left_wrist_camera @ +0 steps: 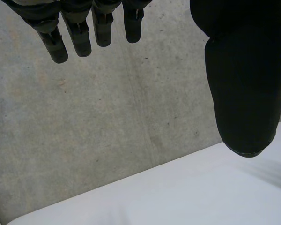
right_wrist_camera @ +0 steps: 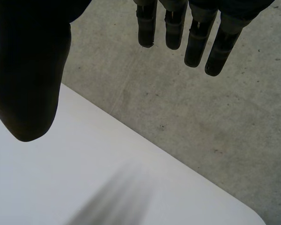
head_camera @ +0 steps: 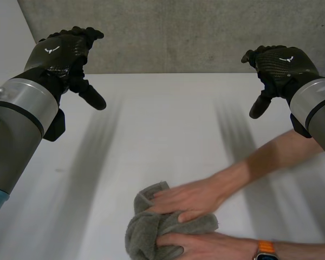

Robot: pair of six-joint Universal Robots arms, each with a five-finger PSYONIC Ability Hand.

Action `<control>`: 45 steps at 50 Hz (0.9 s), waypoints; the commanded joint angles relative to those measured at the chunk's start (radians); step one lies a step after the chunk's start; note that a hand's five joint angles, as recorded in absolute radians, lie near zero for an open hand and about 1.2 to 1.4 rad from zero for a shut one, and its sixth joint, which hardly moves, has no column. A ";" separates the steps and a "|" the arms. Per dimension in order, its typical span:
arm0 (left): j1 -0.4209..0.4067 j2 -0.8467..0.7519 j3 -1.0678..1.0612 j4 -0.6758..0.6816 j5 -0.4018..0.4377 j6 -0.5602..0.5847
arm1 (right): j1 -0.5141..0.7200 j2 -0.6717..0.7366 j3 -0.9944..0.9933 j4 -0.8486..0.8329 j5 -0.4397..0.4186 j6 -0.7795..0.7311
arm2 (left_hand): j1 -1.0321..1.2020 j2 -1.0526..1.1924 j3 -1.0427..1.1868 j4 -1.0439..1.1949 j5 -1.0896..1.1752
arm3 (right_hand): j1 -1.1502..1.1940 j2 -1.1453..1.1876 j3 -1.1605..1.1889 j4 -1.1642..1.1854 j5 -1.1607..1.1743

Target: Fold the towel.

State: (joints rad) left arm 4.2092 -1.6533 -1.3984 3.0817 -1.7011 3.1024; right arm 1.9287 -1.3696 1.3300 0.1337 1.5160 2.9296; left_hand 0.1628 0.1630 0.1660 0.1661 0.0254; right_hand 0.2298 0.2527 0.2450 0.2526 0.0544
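While a person's hands (head_camera: 187,199) cover the towel (head_camera: 141,235), left hand (head_camera: 62,54) and right hand (head_camera: 284,64) hover, fingers released.

We hold our left arm (head_camera: 16,130) and right arm (head_camera: 317,108) raised, with the hands well apart. Our left hand (head_camera: 62,54) is relaxed, its fingers (left_wrist_camera: 79,40) straight and set wide from the thumb (left_wrist_camera: 243,93), and it grips nothing. Our right hand (head_camera: 281,65) mirrors it, with its fingers (right_wrist_camera: 196,42) straight, its thumb (right_wrist_camera: 30,70) out to the side, and the palm empty.
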 commanded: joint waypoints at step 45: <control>-0.080 -0.100 -0.378 0.153 0.104 0.318 | 0.007 0.156 0.308 0.219 -0.507 -0.311 | 0.012 0.012 0.009 0.008 -0.025 | -0.040 -0.063 -0.056 -0.063 -0.039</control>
State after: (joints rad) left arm 4.1222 -1.7594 -1.6768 3.1459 -1.5943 3.4285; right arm 1.9280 -1.2334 1.5500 0.4268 1.0122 2.6099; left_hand 0.1628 0.1629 0.1664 0.1660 0.0254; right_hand 0.2297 0.2527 0.2452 0.2526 0.0544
